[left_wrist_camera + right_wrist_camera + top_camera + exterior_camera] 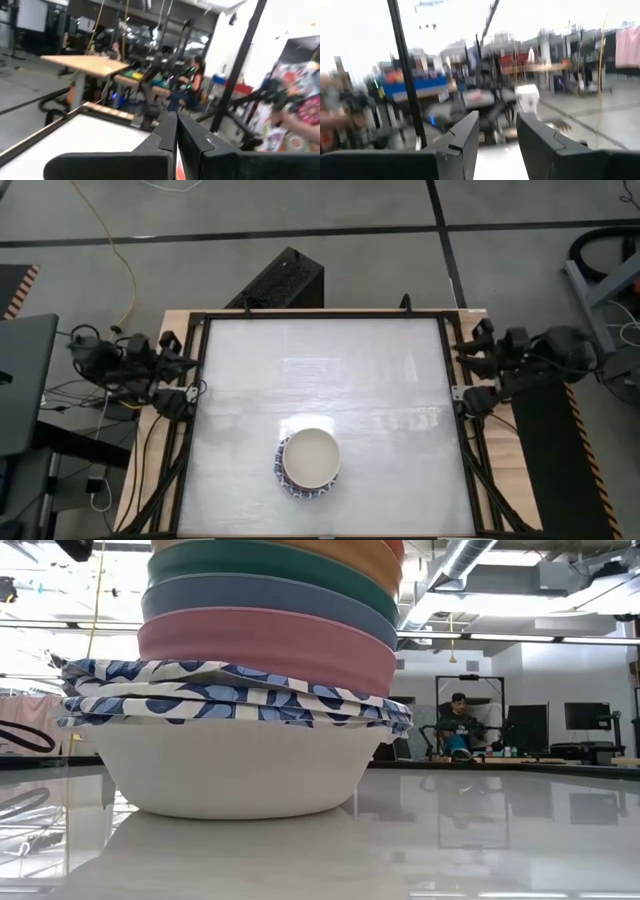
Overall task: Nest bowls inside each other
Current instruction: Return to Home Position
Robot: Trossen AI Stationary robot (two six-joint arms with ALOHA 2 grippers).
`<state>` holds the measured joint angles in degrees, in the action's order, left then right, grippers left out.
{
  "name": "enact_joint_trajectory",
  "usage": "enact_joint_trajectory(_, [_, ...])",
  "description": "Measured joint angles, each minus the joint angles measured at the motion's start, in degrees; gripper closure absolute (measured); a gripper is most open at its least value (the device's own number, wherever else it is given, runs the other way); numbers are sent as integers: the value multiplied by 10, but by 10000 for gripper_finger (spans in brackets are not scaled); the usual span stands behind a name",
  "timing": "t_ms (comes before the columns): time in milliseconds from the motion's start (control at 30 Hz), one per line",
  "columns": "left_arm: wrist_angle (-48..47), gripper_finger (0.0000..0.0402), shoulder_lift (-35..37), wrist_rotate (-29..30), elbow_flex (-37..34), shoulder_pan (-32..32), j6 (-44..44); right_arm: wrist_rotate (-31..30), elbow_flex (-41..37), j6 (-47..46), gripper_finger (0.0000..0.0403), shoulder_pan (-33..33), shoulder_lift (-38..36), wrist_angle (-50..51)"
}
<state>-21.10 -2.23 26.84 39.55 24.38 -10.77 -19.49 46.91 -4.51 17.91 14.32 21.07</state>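
Note:
The bowls [308, 461] stand nested in one stack near the middle of the table's near half. From above, a cream bowl shows on top, with a blue-patterned rim [283, 477] peeking out beneath. In the low view the stack [262, 690] rests on the table by the base of a white bowl [235, 775]. Above it come blue-patterned rims, then pink, blue, teal and orange bowls. My left gripper [177, 135] is shut and drawn back at the table's left edge [186, 364]. My right gripper [497, 132] is open with nothing between its fingers, drawn back at the right edge [463, 357].
A black frame [320, 315] rims the white tabletop. A black box [285, 280] sits beyond the far edge, and a laptop [20, 380] and cables lie off to the left. People sit at desks [458, 725] in the room behind.

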Motion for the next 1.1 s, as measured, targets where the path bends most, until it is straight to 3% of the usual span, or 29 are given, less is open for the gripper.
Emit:
enact_joint_trajectory(267, [35, 401, 16, -22, -50, 4, -13, -2, -138, -15, 249, 0, -140, -72])
enact_joint_trajectory(533, [152, 401, 20, -36, -200, 4, -74, -72, -243, -66, 249, -6, -141, -99])
enact_joint_trajectory(867, [409, 401, 21, -86, -384, 4, -110, -32, -417, -59, 249, -8, -141, -305])
enact_joint_trajectory(1000, [373, 402, 20, -86, -389, 3, -122, 13, -459, -42, 249, -8, -142, -371])
enact_joint_trajectory(1100, [361, 402, 20, -88, -389, 3, -127, 20, -465, -49, 249, -8, -141, -355])
